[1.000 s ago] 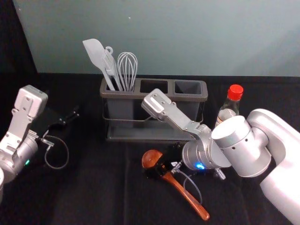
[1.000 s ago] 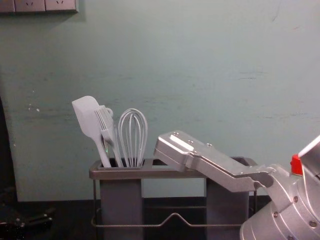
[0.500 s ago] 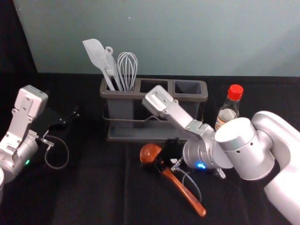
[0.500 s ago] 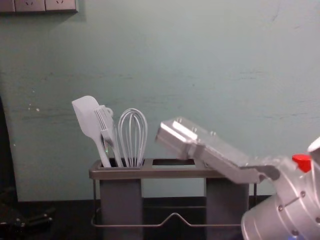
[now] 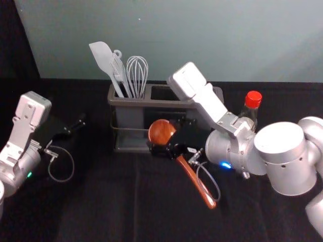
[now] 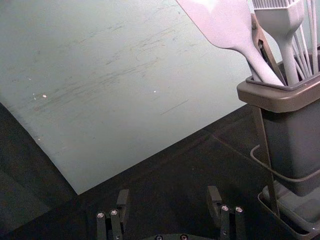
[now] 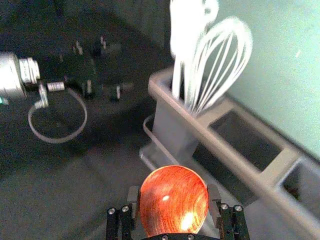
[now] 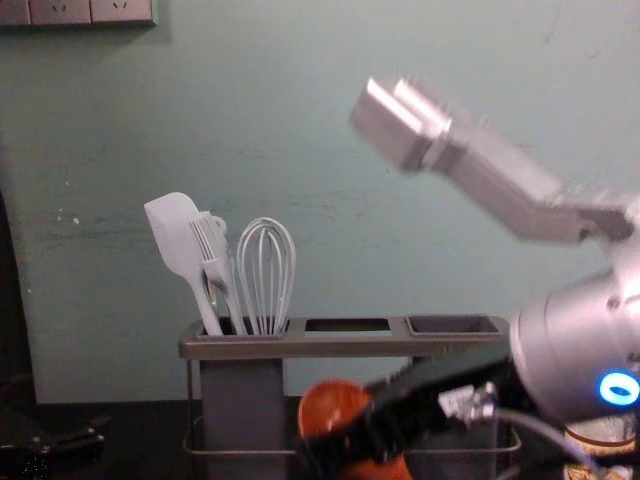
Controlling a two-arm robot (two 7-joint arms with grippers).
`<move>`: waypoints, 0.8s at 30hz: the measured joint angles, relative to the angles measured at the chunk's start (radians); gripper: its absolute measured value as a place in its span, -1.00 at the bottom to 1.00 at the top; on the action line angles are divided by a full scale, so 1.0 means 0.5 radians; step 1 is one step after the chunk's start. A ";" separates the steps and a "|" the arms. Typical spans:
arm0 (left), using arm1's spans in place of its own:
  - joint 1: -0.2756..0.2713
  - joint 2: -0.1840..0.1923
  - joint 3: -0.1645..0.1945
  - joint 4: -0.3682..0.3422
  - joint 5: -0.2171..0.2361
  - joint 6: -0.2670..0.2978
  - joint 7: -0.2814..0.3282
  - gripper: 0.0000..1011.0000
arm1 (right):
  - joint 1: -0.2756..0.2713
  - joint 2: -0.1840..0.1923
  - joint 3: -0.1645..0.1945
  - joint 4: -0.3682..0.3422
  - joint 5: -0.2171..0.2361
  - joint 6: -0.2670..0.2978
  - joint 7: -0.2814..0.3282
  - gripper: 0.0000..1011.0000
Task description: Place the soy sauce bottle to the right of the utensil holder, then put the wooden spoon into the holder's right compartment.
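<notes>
Wooden spoon [image 5: 161, 132]: gripped in right hand [image 5: 170, 143], handle jutting free.
Left hand [image 5: 76, 127]: open, left of utensil holder [image 5: 146, 102].

The right gripper [image 8: 345, 420] clasped a wooden spoon [image 8: 325, 405] before the utensil holder [image 8: 340, 345], whose left compartment held a pale spatula [image 8: 172, 235], brush [image 8: 212, 245] and whisk [image 8: 265, 275]. The soy sauce bottle [image 8: 605, 430], partly hidden, stood right of the holder, while the left gripper [image 8: 98, 431] hung at the view's lower left.
</notes>
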 joint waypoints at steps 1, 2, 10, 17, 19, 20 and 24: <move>0.000 0.000 0.000 0.000 0.000 0.000 0.000 0.99 | -0.014 0.003 0.024 -0.047 -0.008 -0.020 -0.010 0.66; 0.000 0.000 0.000 0.000 0.000 0.000 0.000 0.99 | -0.022 0.003 0.036 -0.070 -0.012 -0.030 -0.018 0.66; 0.000 0.000 0.000 0.000 0.000 0.000 0.000 0.99 | -0.115 -0.009 0.186 -0.264 -0.032 -0.203 -0.083 0.66; 0.000 0.000 0.000 0.000 0.000 0.000 0.000 0.99 | -0.137 -0.053 0.295 -0.326 -0.043 -0.310 -0.114 0.66; 0.000 0.000 0.000 0.000 0.000 0.000 0.000 0.99 | -0.134 -0.065 0.311 -0.334 -0.050 -0.329 -0.120 0.66; 0.000 0.000 0.000 0.000 0.000 0.000 0.000 0.99 | -0.126 -0.079 0.330 -0.338 -0.058 -0.347 -0.128 0.66; 0.000 0.000 0.000 0.000 0.000 0.000 0.000 0.99 | -0.083 -0.122 0.359 -0.340 -0.087 -0.365 -0.150 0.66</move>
